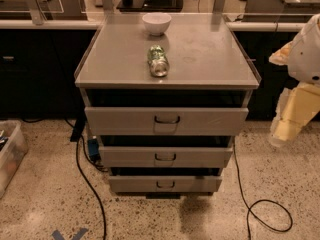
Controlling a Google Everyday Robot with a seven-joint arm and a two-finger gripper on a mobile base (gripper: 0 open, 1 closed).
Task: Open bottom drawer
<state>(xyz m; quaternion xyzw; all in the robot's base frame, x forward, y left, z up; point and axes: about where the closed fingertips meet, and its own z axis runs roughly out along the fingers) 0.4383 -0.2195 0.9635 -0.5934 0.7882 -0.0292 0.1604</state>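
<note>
The pincer hung at the right edge of the frame, at the pale cream lower end of the arm, beside the cabinet's right side and well apart from every drawer front. It held nothing that could be seen, and how far it was open could not be told.

Left of it stood the grey cabinet with three drawers stacked. The bottom drawer sat lowest, at lower centre of the frame just above the speckled floor, with a small dark loop handle in the middle of its low front and a dark band above it. The middle drawer lay over it, and the wider top drawer over that.

On the surface above, a green can lay on its side, and a white bowl stood upright behind it, near the back edge — the two apart. A black cable looped across the floor at lower right.
</note>
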